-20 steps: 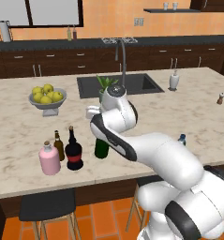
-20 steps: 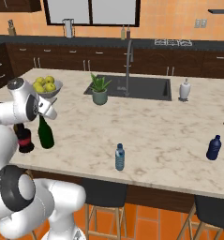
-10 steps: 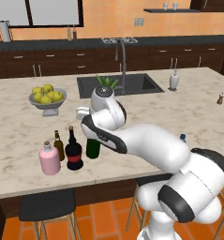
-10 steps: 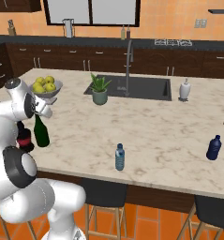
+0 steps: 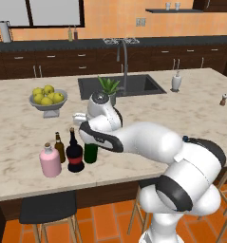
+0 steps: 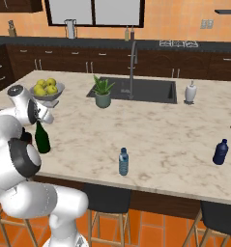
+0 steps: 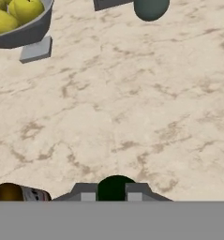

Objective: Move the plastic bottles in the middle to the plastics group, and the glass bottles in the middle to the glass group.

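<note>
The gripper clasps the green wine bottle near the counter's front edge, beside the black bottle.

We stand in a home kitchen: a marble island table with sink and faucet, dark cabinets, stools, a fruit bowl.

Bright, even rendered light – soft faint shadows, no glare – with coarse, slightly blurry low-resolution detail throughout.
</note>
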